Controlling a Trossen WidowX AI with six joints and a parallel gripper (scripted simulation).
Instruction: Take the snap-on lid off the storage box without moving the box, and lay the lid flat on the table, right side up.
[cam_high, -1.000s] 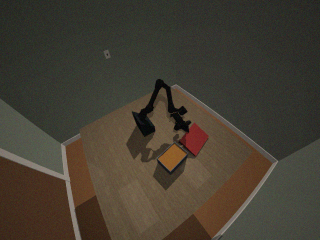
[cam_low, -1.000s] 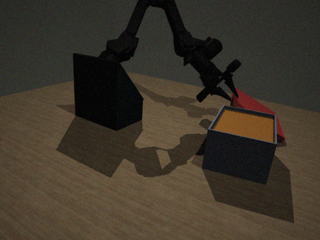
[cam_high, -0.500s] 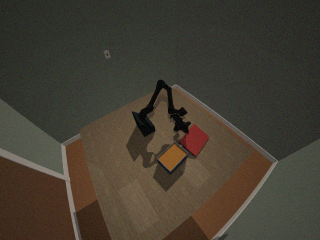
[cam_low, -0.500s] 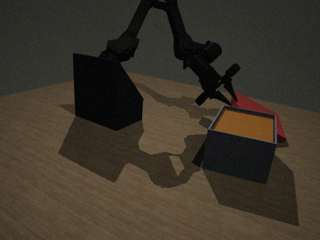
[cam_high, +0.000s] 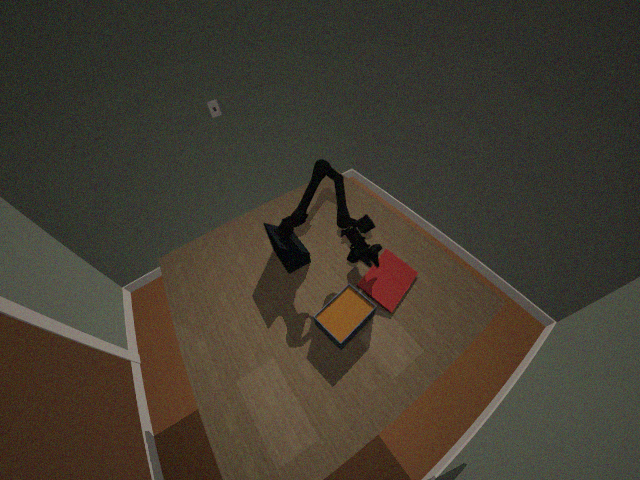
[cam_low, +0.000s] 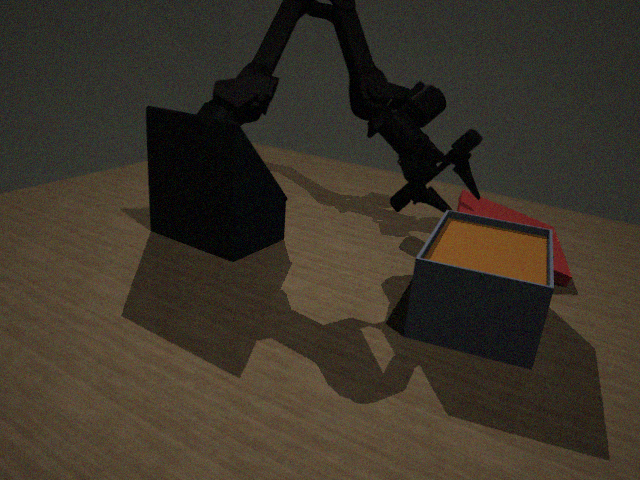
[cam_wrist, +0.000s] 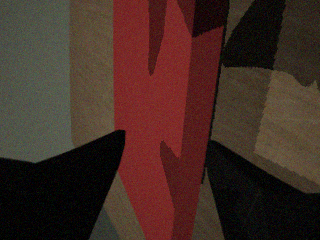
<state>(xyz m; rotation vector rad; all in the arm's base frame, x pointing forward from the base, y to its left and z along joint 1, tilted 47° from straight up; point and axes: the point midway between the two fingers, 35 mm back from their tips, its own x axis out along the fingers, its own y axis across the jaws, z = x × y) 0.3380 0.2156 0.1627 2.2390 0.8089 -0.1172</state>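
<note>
The storage box (cam_high: 328, 333) (cam_low: 475, 310) stands upright and uncovered on the table, with a dark blue-grey wall and an orange inside. The red lid (cam_high: 392, 279) (cam_low: 496, 210) (cam_wrist: 145, 100) is off the box, just behind it, with its smooth outer face up. It looks tilted, its edge by the gripper higher; the box hides part of it in the exterior view. My gripper (cam_high: 373, 262) (cam_low: 464, 204) (cam_wrist: 166, 142) is open at that edge. Its fingers stand apart on either side of the lid in the wrist view, with gaps visible low down. Whether either fingertip touches the lid is unclear.
The wooden table (cam_high: 232, 310) (cam_low: 155, 413) carries the arm's dark base (cam_high: 289, 253) (cam_low: 206, 180) to the left of the box. The box stands close to the lid, on its near side. Walls rise beyond the table.
</note>
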